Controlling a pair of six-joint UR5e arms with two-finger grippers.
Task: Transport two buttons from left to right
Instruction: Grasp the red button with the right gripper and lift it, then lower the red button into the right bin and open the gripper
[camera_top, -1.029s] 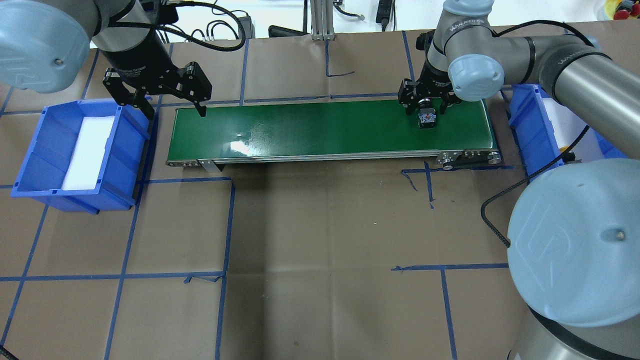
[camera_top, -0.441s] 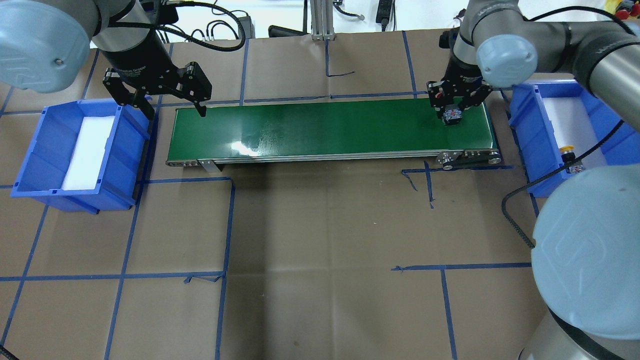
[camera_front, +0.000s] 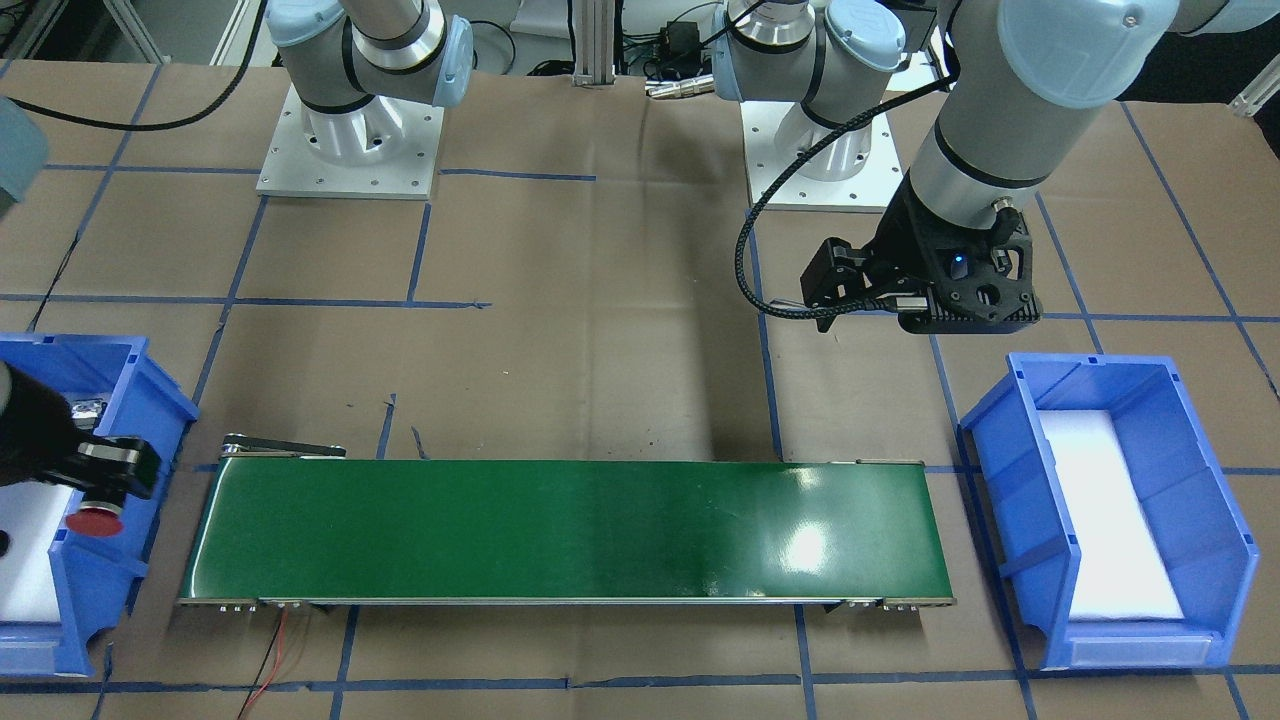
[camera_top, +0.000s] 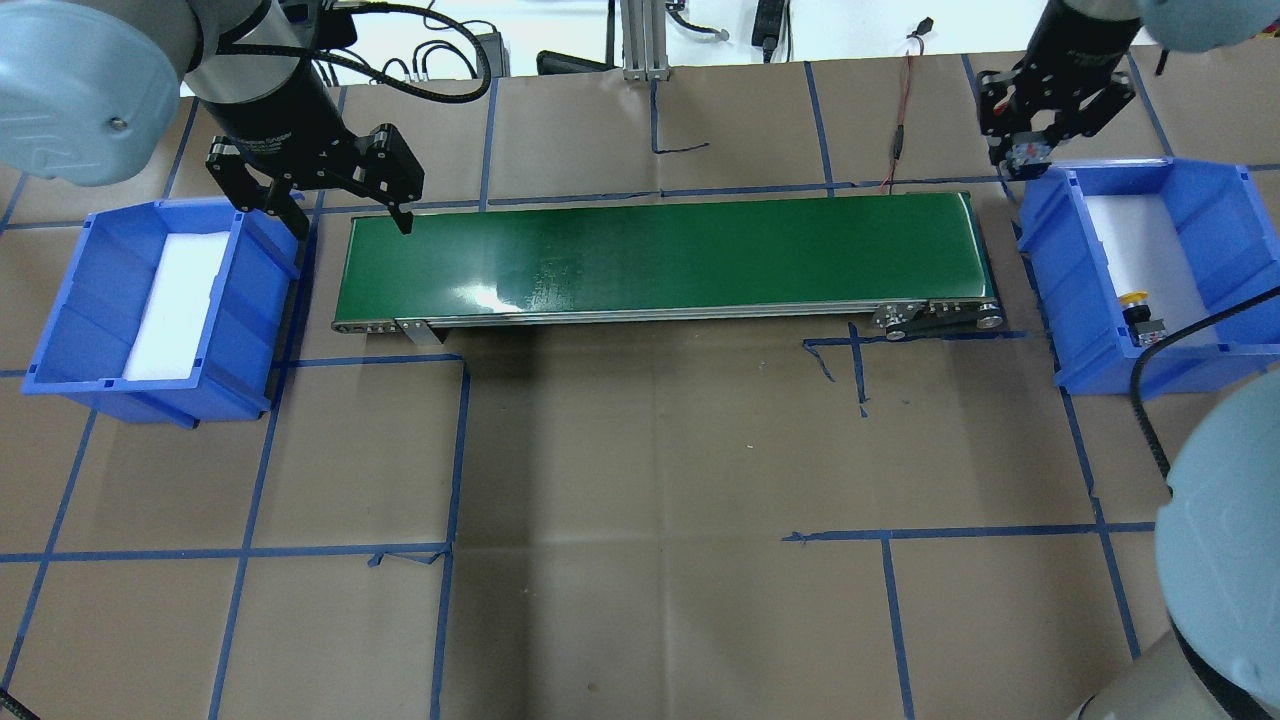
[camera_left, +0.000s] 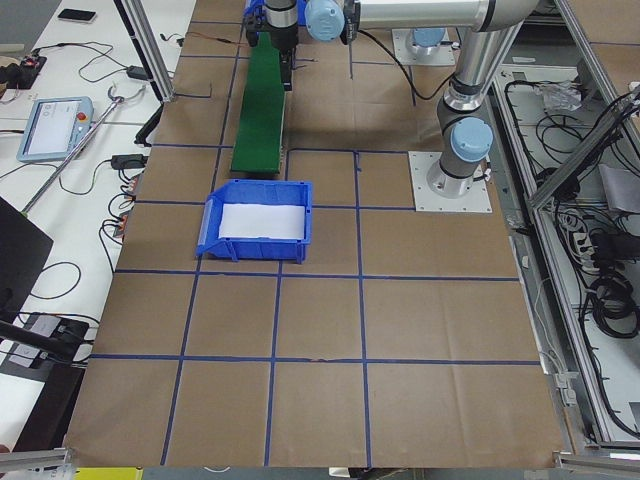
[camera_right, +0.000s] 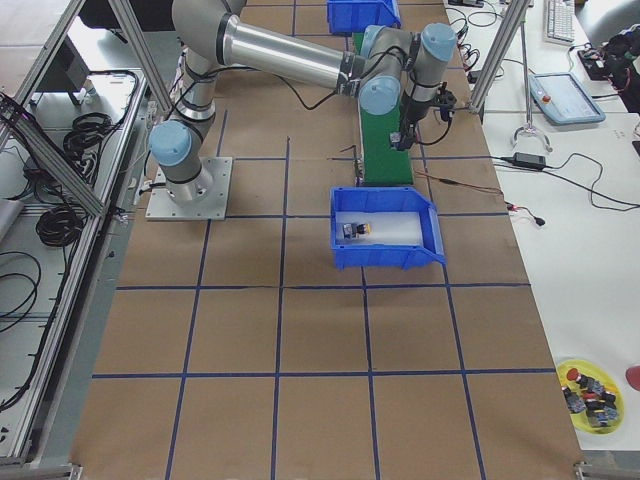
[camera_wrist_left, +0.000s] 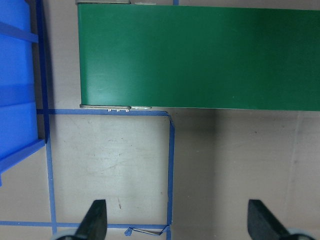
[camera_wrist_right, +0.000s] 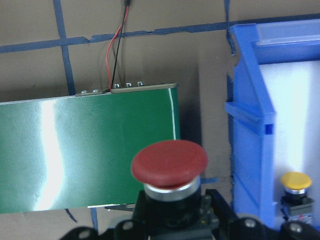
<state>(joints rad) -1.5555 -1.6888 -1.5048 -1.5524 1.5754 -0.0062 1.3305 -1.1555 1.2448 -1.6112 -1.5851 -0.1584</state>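
My right gripper (camera_top: 1031, 152) is shut on the red-capped button (camera_wrist_right: 170, 162), gripping its black body. It holds the button above the table, just past the belt's right end, at the far-left corner of the right blue bin (camera_top: 1200, 185). The red cap also shows in the front-facing view (camera_front: 95, 521). The yellow-capped button (camera_top: 1136, 301) lies on white foam in that bin, near its front, and shows in the right wrist view (camera_wrist_right: 296, 181). My left gripper (camera_top: 352, 222) is open and empty over the left end of the green conveyor belt (camera_top: 650, 255).
The left blue bin (camera_top: 70, 300) holds only white foam and stands left of the belt. A red and black wire (camera_top: 897, 140) runs from the belt's far right corner. Blue tape lines cross the brown table.
My right gripper has carried the red button right and away, off the belt to the right bin's far-left corner. The left arm has not moved.
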